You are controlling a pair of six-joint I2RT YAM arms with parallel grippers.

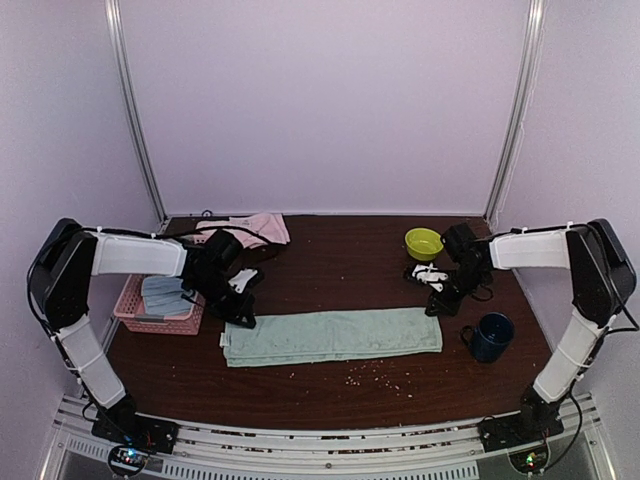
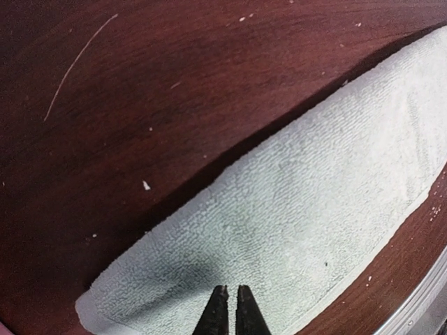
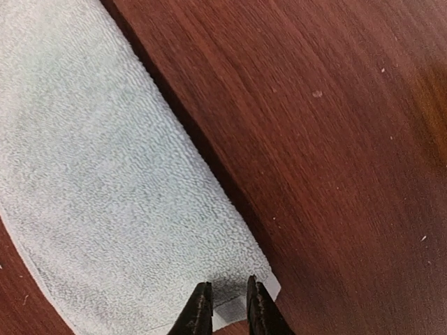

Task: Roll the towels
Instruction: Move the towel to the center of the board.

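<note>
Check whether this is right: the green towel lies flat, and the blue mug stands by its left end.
No. The green towel lies flat, but the blue mug stands by its right end, not its left; the top external view shows it.

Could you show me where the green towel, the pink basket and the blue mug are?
green towel (image 1: pixel 330 335), top external view, middle of the flat cloth.
pink basket (image 1: pixel 160 325), top external view, its near wall.
blue mug (image 1: pixel 494 338), top external view, its body.

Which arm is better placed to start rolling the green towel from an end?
Right, probably. The right gripper sits at the green towel's end corner, fingers slightly apart; the left gripper is shut, over the cloth inside its end.
</note>
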